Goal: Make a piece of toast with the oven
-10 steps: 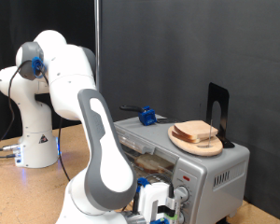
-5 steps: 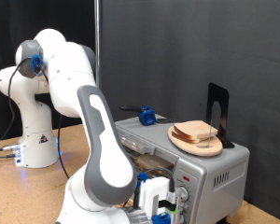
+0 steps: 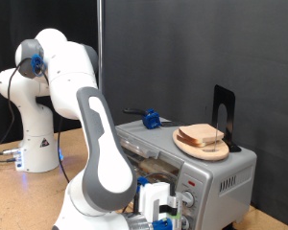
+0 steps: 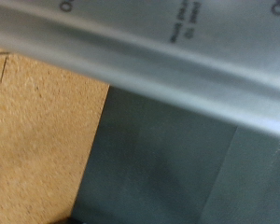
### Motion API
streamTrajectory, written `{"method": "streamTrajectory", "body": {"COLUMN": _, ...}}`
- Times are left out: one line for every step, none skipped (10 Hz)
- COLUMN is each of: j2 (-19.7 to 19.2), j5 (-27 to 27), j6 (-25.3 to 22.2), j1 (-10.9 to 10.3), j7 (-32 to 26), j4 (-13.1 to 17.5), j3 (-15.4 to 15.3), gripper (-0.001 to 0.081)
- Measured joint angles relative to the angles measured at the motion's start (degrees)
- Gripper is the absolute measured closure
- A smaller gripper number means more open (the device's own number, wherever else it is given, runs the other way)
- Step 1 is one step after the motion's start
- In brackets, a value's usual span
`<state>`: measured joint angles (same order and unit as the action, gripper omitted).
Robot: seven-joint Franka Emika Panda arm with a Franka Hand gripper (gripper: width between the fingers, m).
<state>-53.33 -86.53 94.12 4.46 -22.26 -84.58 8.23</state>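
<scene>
The silver oven (image 3: pixel 221 177) stands at the exterior view's lower right, its front opening facing left. A tan shape (image 3: pixel 156 166) lies inside the opening; I cannot tell whether it is bread. Slices of toast bread (image 3: pixel 202 135) lie on a tan plate (image 3: pixel 185 146) on top of the oven. My gripper (image 3: pixel 156 213) hangs low at the bottom edge, right in front of the oven's front and knobs (image 3: pixel 189 199); its fingers are hidden. The wrist view shows a silver metal band with lettering (image 4: pixel 177 56), very close, the wooden table and a dark grey surface.
A blue-and-black tool (image 3: pixel 150 120) and a black upright stand (image 3: pixel 224 113) sit on the oven's top. The arm's white base (image 3: pixel 34 144) stands at the left on the wooden table (image 4: pixel 37 140). A black curtain closes the back.
My gripper has risen slightly in front of the oven. The bread and plate have not moved.
</scene>
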Motion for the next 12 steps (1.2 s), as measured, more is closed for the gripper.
{"method": "streamTrajectory", "body": {"j2": 0.6, "j5": -1.1, "j6": 0.4, "j1": -0.1, "j7": -4.2, "j4": -1.1, "j3": 0.0, "gripper": 0.0706}}
{"method": "streamTrajectory", "body": {"j2": 1.0, "j5": -2.2, "j6": 0.7, "j1": -0.1, "j7": -8.1, "j4": -2.1, "j3": -0.1, "gripper": 0.0706}}
{"method": "streamTrajectory", "body": {"j2": 1.2, "j5": -3.1, "j6": 0.8, "j1": -0.1, "j7": -10.9, "j4": -2.7, "j3": -0.1, "gripper": 0.0706}}
{"method": "streamTrajectory", "body": {"j2": 1.3, "j5": -3.8, "j6": 0.8, "j1": -0.1, "j7": -13.0, "j4": -3.1, "j3": -0.1, "gripper": 0.0706}}
{"method": "streamTrajectory", "body": {"j2": 1.4, "j5": -4.3, "j6": 0.8, "j1": -0.1, "j7": -14.9, "j4": -3.4, "j3": -0.1, "gripper": 0.0701}}
{"method": "streamTrajectory", "body": {"j2": 1.5, "j5": -4.7, "j6": 0.8, "j1": -0.1, "j7": -16.6, "j4": -3.7, "j3": -0.1, "gripper": 0.0701}}
{"method": "streamTrajectory", "body": {"j2": 1.6, "j5": -5.1, "j6": 0.8, "j1": -0.1, "j7": -18.4, "j4": -4.0, "j3": -0.1, "gripper": 0.0700}}
{"method": "streamTrajectory", "body": {"j2": 1.6, "j5": -5.5, "j6": 0.7, "j1": -0.1, "j7": -20.0, "j4": -4.2, "j3": -0.1, "gripper": 0.0698}}
{"method": "streamTrajectory", "body": {"j2": 1.7, "j5": -5.6, "j6": 0.7, "j1": -0.1, "j7": -20.9, "j4": -4.3, "j3": -0.1, "gripper": 0.0698}}
{"method": "streamTrajectory", "body": {"j2": 1.7, "j5": -5.6, "j6": 0.7, "j1": -0.1, "j7": -21.0, "j4": -4.4, "j3": -0.1, "gripper": 0.0697}}
{"method": "streamTrajectory", "body": {"j2": 1.7, "j5": -5.6, "j6": 0.7, "j1": -0.1, "j7": -21.0, "j4": -4.4, "j3": -0.1, "gripper": 0.0697}}
{"method": "streamTrajectory", "body": {"j2": 1.7, "j5": -5.7, "j6": 0.8, "j1": -0.1, "j7": -21.0, "j4": -4.4, "j3": -0.1, "gripper": 0.0695}}
